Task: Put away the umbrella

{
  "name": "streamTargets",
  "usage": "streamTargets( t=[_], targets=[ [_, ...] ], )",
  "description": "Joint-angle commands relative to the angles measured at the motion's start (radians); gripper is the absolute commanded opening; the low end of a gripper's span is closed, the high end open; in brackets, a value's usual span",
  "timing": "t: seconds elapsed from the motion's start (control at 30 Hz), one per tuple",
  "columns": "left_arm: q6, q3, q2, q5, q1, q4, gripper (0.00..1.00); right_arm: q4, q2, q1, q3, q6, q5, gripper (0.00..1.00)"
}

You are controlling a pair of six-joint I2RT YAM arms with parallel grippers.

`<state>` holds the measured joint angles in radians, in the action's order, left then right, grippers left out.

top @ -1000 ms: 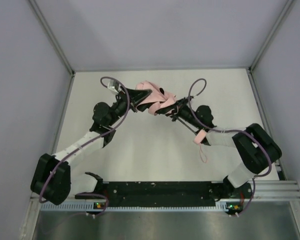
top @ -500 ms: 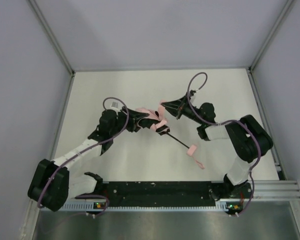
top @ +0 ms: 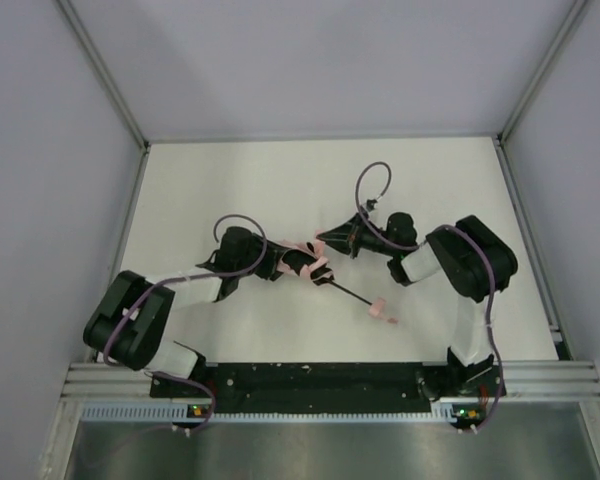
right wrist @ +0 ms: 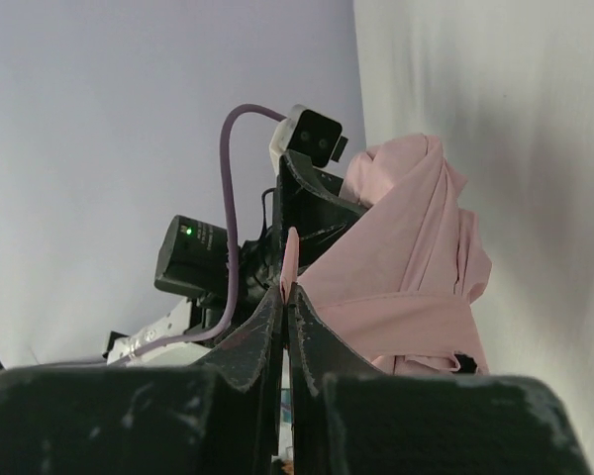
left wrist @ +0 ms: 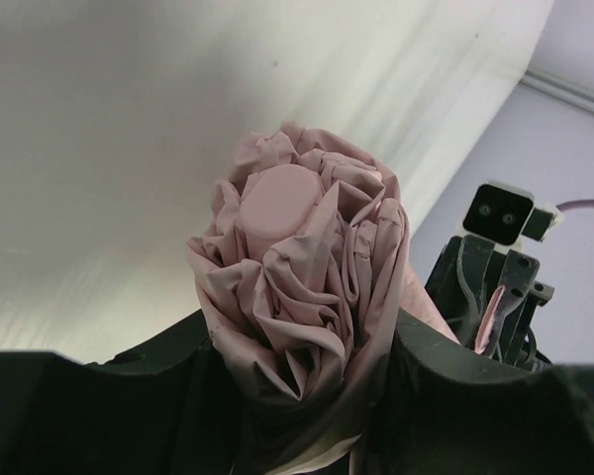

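The pale pink umbrella (top: 305, 258) lies near the table's middle, its thin black shaft running down-right to the small pink handle (top: 380, 308) with its strap. My left gripper (top: 288, 262) is shut round the bunched canopy (left wrist: 302, 287), whose round pink top cap faces the left wrist camera. My right gripper (top: 325, 240) is shut on a thin flap of the pink fabric (right wrist: 290, 259), pinched between its fingertips. The wrapped canopy (right wrist: 406, 277) fills the right of that view, with the left gripper behind it.
White table (top: 280, 180) with grey walls on three sides and metal posts at the far corners. A black rail (top: 310, 380) runs along the near edge. Purple cables loop over both arms (top: 370, 180).
Both arms have drawn in and lowered towards the near middle. The umbrella has come down and nearer with them, its handle now lower and further left. Both grippers keep their hold.
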<state>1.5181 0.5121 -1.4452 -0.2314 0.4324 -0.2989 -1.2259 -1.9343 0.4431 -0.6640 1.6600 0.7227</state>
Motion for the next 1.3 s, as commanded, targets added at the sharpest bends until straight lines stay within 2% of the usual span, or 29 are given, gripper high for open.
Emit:
streamTargets(
  t=[0.0, 0.07, 0.17, 0.53, 0.77, 1.07, 1.17, 1.27],
  targets=[
    [0.031, -0.037, -0.058, 0.093, -0.004, 0.043, 0.00, -0.382, -0.012, 0.005, -0.039, -0.039, 0.033, 0.00],
    [0.044, -0.018, -0.072, 0.093, -0.001, 0.056, 0.00, -0.382, -0.018, 0.023, -0.032, -0.046, 0.038, 0.00],
    [0.030, 0.048, -0.075, 0.145, 0.009, 0.196, 0.00, -0.382, -0.017, 0.046, -0.028, -0.057, 0.055, 0.00],
    [0.031, 0.134, -0.142, 0.139, 0.012, 0.280, 0.00, -0.380, -0.031, 0.138, 0.013, -0.117, 0.101, 0.00],
    [-0.024, 0.242, -0.175, 0.158, 0.012, 0.432, 0.00, -0.368, -0.025, 0.154, 0.076, -0.207, 0.162, 0.00],
    [-0.067, 0.319, -0.201, 0.124, 0.008, 0.537, 0.00, -0.066, 0.044, 0.160, 0.060, -0.466, 0.205, 0.00],
    [-0.082, 0.345, -0.210, 0.118, 0.006, 0.579, 0.00, 0.078, 0.101, 0.172, 0.032, -0.586, 0.215, 0.00],
    [-0.099, 0.371, -0.228, 0.087, 0.003, 0.598, 0.00, 0.324, 0.173, 0.183, -0.002, -0.768, 0.196, 0.00]
  ],
)
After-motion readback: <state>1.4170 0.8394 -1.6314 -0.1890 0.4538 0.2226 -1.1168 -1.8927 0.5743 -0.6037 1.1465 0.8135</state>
